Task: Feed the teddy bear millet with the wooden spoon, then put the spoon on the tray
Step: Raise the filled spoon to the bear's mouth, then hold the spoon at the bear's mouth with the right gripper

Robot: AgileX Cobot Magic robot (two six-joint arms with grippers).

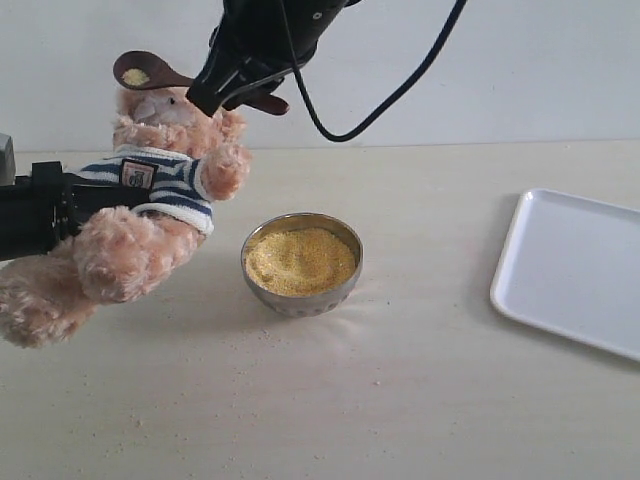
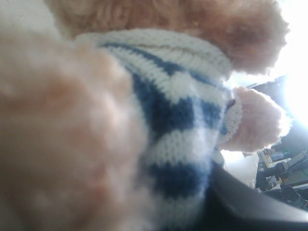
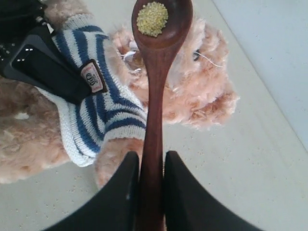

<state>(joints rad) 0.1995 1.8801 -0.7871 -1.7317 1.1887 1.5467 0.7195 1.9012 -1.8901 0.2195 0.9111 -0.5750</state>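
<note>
Right end effector (image 3: 151, 166): clamped narrowly on the wooden spoon's (image 3: 156, 86) handle.
Spoon load: a little millet (image 3: 152, 18) sits in the bowl end, out beyond the fingertips and just over the teddy bear's (image 1: 150, 215) face.
Left end effector (image 1: 95, 197): closed on the bear's striped torso.
Done: scooping, judging by the loaded spoon.
Left: finishing the feed, then carrying the spoon to the tray (image 1: 580, 270), well apart from the right end effector.

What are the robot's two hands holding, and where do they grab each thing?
The right gripper pinches the wooden spoon by its thin handle. The left gripper clamps the teddy bear around its striped middle.
</note>
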